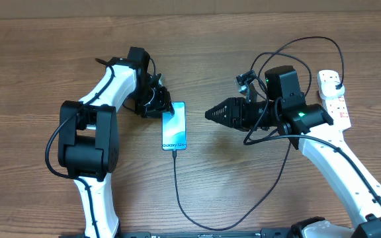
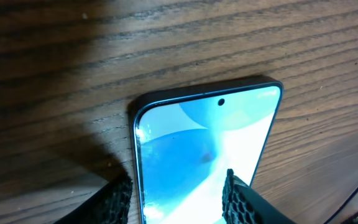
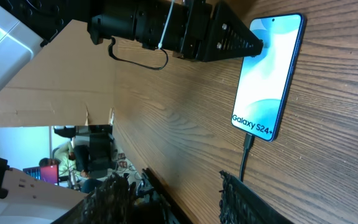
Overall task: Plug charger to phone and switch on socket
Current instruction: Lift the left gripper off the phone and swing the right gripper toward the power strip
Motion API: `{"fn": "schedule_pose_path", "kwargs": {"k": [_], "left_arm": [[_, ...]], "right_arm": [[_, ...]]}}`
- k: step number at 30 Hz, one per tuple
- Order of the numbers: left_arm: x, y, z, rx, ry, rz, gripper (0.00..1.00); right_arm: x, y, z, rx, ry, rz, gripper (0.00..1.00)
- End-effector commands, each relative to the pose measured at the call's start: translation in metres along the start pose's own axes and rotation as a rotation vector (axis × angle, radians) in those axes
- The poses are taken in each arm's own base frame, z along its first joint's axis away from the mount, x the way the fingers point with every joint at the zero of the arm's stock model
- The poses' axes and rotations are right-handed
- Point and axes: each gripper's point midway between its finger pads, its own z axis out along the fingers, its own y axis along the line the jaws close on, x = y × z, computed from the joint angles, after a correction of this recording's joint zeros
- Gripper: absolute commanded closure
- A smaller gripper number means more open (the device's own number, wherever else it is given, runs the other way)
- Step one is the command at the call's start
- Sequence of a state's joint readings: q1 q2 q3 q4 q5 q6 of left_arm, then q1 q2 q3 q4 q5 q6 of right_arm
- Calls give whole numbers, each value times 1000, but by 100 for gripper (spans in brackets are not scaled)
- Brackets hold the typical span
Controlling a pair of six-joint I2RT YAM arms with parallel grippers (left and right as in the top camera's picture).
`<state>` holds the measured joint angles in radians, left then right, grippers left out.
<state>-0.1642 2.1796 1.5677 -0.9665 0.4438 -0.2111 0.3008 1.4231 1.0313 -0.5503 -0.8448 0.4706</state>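
The phone point(image 1: 174, 125) lies flat on the wooden table, screen lit light blue with "Galaxy S24+". It also shows in the left wrist view point(image 2: 204, 143) and the right wrist view point(image 3: 267, 74). The charger point(image 1: 177, 192) has its tip in the phone's bottom end point(image 3: 247, 142). Its thin black cable loops round the front to a black plug point(image 1: 337, 80) on the white socket point(image 1: 335, 102) at far right. My left gripper point(image 1: 164, 109) point(image 2: 176, 186) is open at the phone's top, one finger beside its edge and one over the screen. My right gripper point(image 1: 209, 114) point(image 3: 173, 186) is open and empty, right of the phone.
The charger cable arcs above and around my right arm point(image 1: 296, 119). A cardboard wall point(image 3: 48, 81) stands beyond the table's edge. The left arm's base point(image 1: 136, 233) sits left of the phone.
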Motion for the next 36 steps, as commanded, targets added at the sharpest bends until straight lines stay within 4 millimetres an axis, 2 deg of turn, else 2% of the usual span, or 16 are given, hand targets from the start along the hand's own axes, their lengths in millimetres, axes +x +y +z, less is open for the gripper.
{"fn": "schedule_pose_path", "kwargs": {"k": [1, 4, 6, 10, 14, 17, 21, 25, 29, 30, 32, 36], "left_arm": [[-2, 11, 4, -65, -10, -10, 53], [-6, 7, -3, -63, -18, -9, 62], [-9, 3, -12, -60, -28, -16, 64], [-20, -13, -44, -50, -74, -5, 66], [-31, -39, -93, -31, -156, 31, 66], [-33, -60, -135, -13, -233, 66, 66], [-25, -89, -199, 16, -361, 124, 66], [-9, -108, -243, 40, -459, 168, 65], [17, -122, -284, 64, -552, 200, 57], [24, -125, -293, 69, -575, 210, 53], [36, -130, -309, 78, -613, 227, 38], [57, -137, -334, 94, -680, 258, 19]], "right_arm": [[-8, 6, -5, -1, -25, -27, 50], [-8, 3, -5, 15, -29, -21, 50], [-8, -2, -5, 38, -34, -11, 50], [-8, -10, -6, 83, -42, 5, 50], [-8, -17, -6, 119, -47, -28, 53], [-11, -35, -10, 219, -76, -8, 54], [-11, -59, -17, 354, -103, 23, 55], [-10, -73, -25, 441, -118, 39, 72], [-12, -82, -43, 540, -153, 51, 87], [-13, -83, -49, 560, -164, 58, 91], [-17, -85, -63, 594, -191, 72, 96], [-24, -85, -94, 625, -244, 98, 96]]}}
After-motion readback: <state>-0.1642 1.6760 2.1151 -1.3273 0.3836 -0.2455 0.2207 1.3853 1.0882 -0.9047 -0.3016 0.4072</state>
